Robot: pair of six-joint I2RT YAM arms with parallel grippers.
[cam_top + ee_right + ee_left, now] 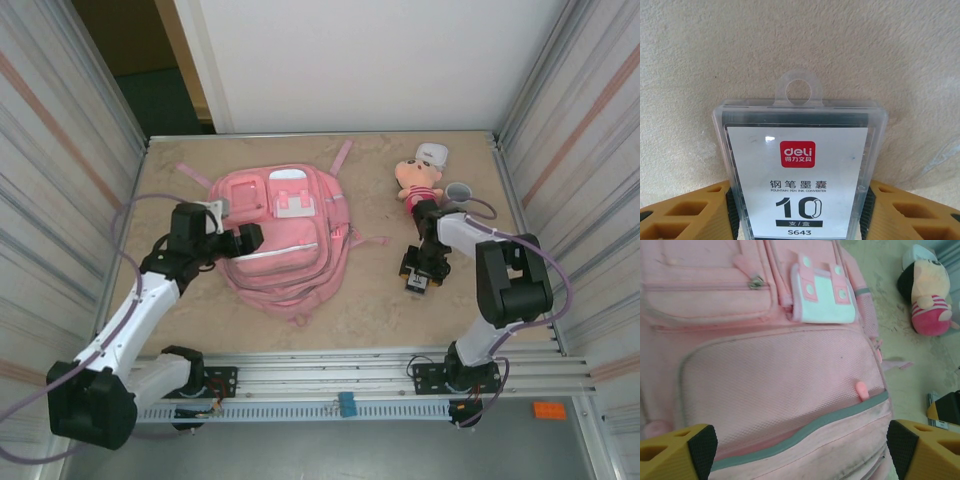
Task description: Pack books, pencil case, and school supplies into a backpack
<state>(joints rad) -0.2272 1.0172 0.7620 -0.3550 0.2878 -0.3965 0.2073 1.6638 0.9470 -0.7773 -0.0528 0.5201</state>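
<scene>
Right pincer [801,195]: grasping clear supplies box [797,165], right of backpack [290,245]; squeeze evenly, lift level.
Left pincer [800,450]: released above backpack; should open its zip first.

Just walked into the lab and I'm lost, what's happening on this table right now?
The robot is packing a pink backpack, which lies flat on the table. The left gripper hovers open over its front. The right gripper brackets a small clear box of pen supplies on the table; whether it grips yet is unclear. A plush doll sits beyond, untouched.
</scene>
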